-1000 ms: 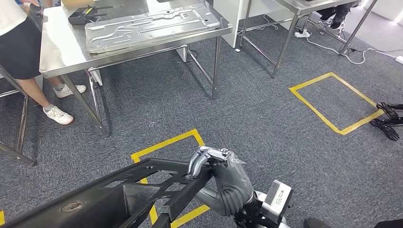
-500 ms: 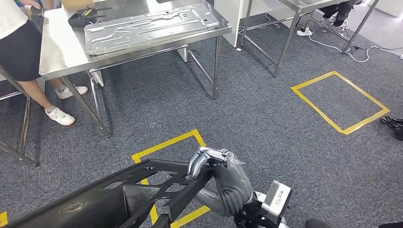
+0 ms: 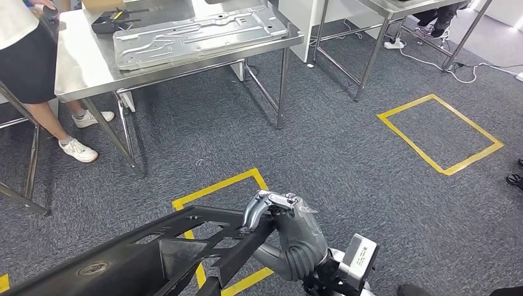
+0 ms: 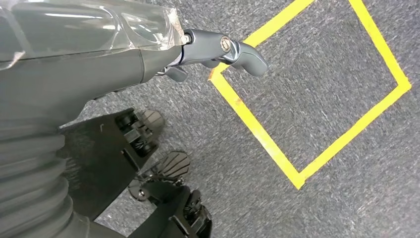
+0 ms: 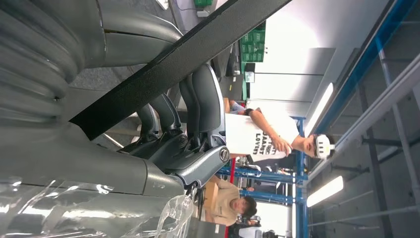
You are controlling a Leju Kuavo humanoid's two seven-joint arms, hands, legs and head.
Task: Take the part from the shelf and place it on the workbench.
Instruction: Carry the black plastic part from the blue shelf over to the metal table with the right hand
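Carrying step, by the look of it: long black metal frame part with open cut-outs (image 3: 148, 256) already off the shelf, not yet on the steel counter (image 3: 86, 58). Right hand (image 3: 290, 231) wrapped round the near end rail of the part, fingers (image 5: 198, 106) curled over the bar's edge and thumb below, gripping it firmly. Left hand (image 4: 99, 49) hanging over the grey carpet, thumb (image 4: 228, 49) sticking out; other fingers hidden, so cannot tell whether spread or curled, nor whether touching the part. Counter well ahead of the right hand and off to its left, already bearing a large embossed silver sheet-metal panel (image 3: 197, 34); person in white shoes (image 3: 77, 148) standing at its far-left end. Yellow tape square on the floor (image 3: 216, 188) just beyond the right hand. Next move, likely: walk forward, turn left toward the counter, keep the grip tight and the part level, then find bare steel beside the panel.
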